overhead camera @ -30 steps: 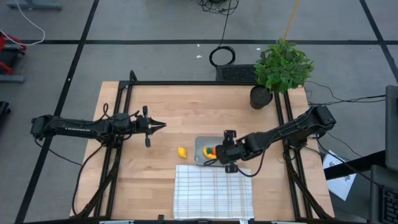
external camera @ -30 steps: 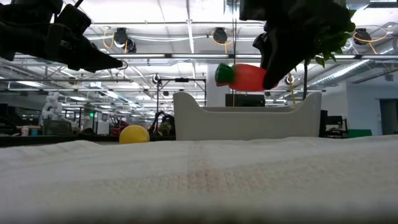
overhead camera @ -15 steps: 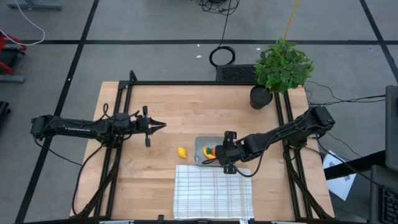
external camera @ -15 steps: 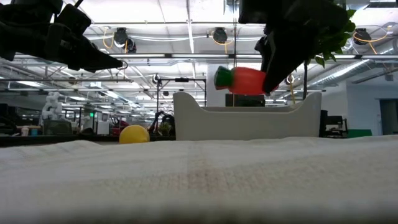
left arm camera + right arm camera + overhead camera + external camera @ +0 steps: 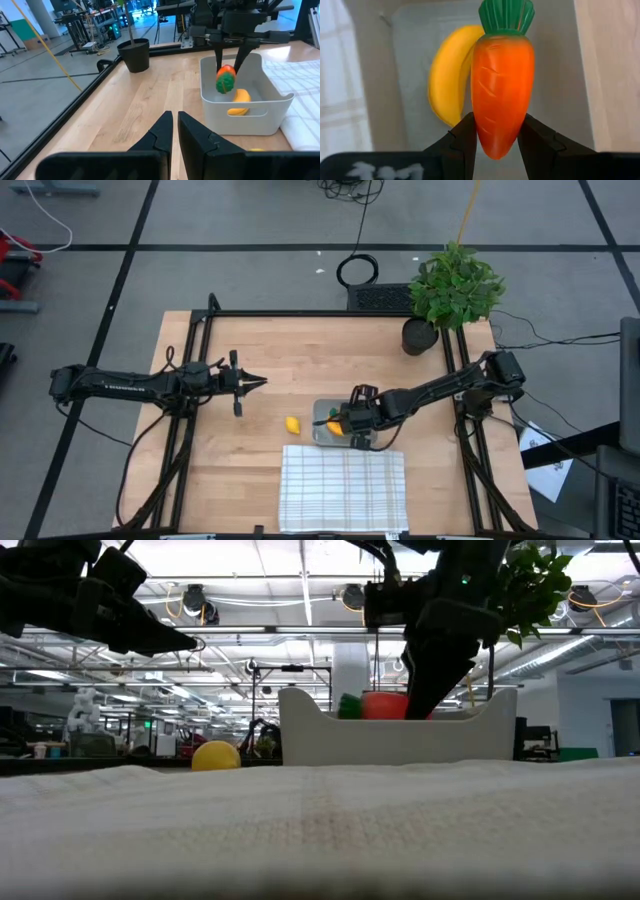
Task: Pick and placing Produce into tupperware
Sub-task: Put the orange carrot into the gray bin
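The tupperware [image 5: 328,423] is a pale tub standing on the wooden table beside the white cloth. The banana [image 5: 447,80] lies on the tub's floor. My right gripper [image 5: 347,420] reaches over the tub from the table's right and is shut on the orange carrot [image 5: 502,85]. In the low view the carrot [image 5: 385,705] sits partly behind the tub wall [image 5: 400,738]. The yellow lemon [image 5: 292,424] rests on the table just left of the tub. My left gripper [image 5: 258,383] hovers shut over the table's left half, touching nothing. My right gripper pinches the carrot's tapered end [image 5: 495,142] between its two fingers [image 5: 462,137]. The carrot lies along the fingers, with its green top [image 5: 506,15] pointing away from them. The fingers slant down from the table's right. The carrot hangs inside the tub, above the banana [image 5: 241,96].
A white grid-patterned cloth [image 5: 343,487] covers the near part of the table against the tub. A potted leafy plant [image 5: 455,285] stands at the far right corner. Black frame rails [image 5: 192,380] run along the table's left and right sides. Bare wood lies between my left gripper and the tub.
My right gripper has moved toward the table's left and downward, still shut on the carrot. The carrot has gone from well above the tub's rim to partly below it, over the banana. My left arm has kept still.
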Motion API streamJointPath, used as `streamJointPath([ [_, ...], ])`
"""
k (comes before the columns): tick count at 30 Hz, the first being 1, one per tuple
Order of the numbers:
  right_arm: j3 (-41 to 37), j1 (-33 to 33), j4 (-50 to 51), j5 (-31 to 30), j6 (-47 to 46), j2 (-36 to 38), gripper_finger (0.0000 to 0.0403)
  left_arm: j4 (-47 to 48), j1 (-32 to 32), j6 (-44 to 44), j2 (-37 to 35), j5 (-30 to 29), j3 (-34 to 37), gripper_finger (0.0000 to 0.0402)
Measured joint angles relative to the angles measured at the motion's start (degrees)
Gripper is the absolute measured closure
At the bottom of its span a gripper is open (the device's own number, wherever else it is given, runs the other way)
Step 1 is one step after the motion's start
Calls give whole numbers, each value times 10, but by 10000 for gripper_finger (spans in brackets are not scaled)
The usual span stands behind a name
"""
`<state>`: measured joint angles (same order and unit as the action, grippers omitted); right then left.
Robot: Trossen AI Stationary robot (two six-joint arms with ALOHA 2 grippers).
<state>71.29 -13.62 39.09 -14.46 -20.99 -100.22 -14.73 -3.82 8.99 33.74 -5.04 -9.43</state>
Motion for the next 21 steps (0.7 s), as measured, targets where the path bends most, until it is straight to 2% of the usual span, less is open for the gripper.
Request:
streamJointPath([
  [21, 0, -1, 27, 13, -25, -9, 293, 1, 0, 0, 0, 0, 0, 369],
])
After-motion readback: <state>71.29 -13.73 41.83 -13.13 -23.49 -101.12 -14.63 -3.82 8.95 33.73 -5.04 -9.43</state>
